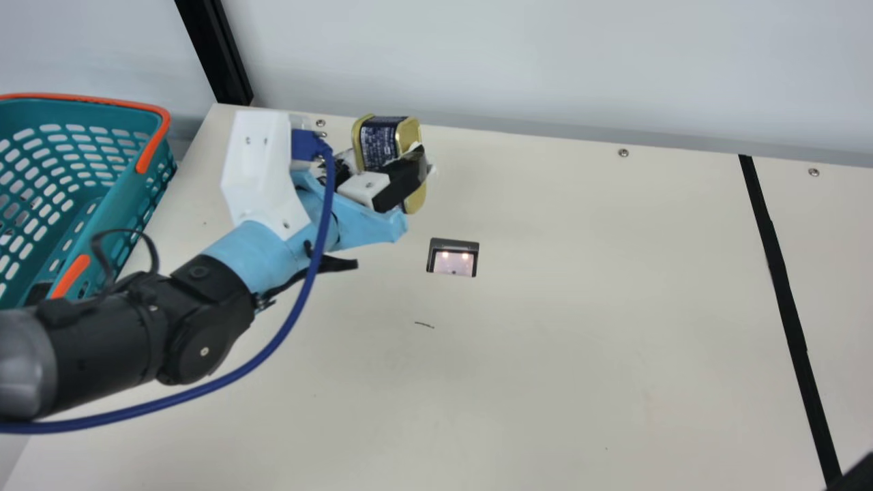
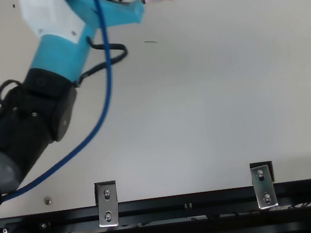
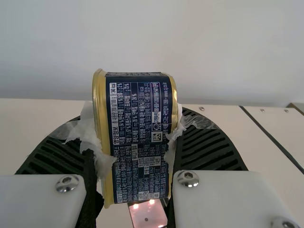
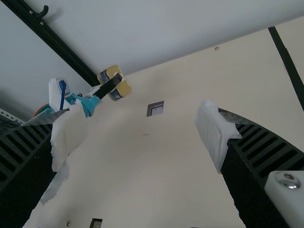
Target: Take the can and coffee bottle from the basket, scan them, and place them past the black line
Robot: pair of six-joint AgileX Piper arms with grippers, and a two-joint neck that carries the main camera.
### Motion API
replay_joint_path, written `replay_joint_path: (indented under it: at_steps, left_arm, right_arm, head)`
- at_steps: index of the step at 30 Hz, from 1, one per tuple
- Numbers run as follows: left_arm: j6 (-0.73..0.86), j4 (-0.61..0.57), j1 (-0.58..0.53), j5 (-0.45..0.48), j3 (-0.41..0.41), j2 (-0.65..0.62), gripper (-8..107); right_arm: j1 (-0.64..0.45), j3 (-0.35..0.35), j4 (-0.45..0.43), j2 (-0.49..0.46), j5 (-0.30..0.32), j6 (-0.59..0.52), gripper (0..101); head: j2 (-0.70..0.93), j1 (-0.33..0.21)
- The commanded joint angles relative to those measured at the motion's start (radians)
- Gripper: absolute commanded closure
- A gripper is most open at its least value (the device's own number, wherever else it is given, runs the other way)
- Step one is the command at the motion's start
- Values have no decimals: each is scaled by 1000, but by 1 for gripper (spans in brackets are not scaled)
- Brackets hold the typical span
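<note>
And here in the main view the left gripper is closing firmly around the can, its black ribbed fingers pressing on the two gold-rimmed ends. The can is hanging in the air above the table, its dark blue printed side facing the left wrist camera, and whitish tape is crumpling around the fingertips where they are touching it. Just behind the grip, light blue and white parts are covering the wrist, and a blue cable is looping back along the black left arm.

Moving outward, the scanner is sitting near the held can, two small lights glowing in its window. A short dark mark is showing on the tabletop by it. Over on the left, the teal basket is standing at the table's edge, its orange handle lying along the rim.

Well away on the right, the black line is running across the table, and the can is hovering on the basket's side of it. Down in the corner, the tip of the right gripper is peeking in; in its own wrist view the right gripper is spreading its taped fingers wide, with nothing between them.
</note>
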Motion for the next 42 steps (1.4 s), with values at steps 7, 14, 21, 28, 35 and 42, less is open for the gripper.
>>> replay_joint_path:
  at_steps: [7, 14, 21, 28, 35, 42]
  left_arm:
    - [11, 41, -9, -82, -8, 92, 89]
    - [0, 74, -13, -126, -20, 140, 89]
    - [-9, 99, -17, -145, -52, 181, 89]
    - [-4, 112, -23, -142, -107, 225, 89]
    - [36, 89, -23, -140, -140, 203, 89]
    - [86, 129, -10, 40, -172, 69, 89]
  right_arm:
    - [0, 0, 0, 0, 0, 0, 0]
    - [0, 0, 0, 0, 0, 0, 0]
    - [0, 0, 0, 0, 0, 0, 0]
    - [0, 0, 0, 0, 0, 0, 0]
    - [0, 0, 0, 0, 0, 0, 0]
    - [0, 0, 0, 0, 0, 0, 0]
  head:
    - [-6, -9]
    - [-6, -9]
    - [-6, -9]
    - [-6, -9]
    - [-6, -9]
    - [-6, -9]
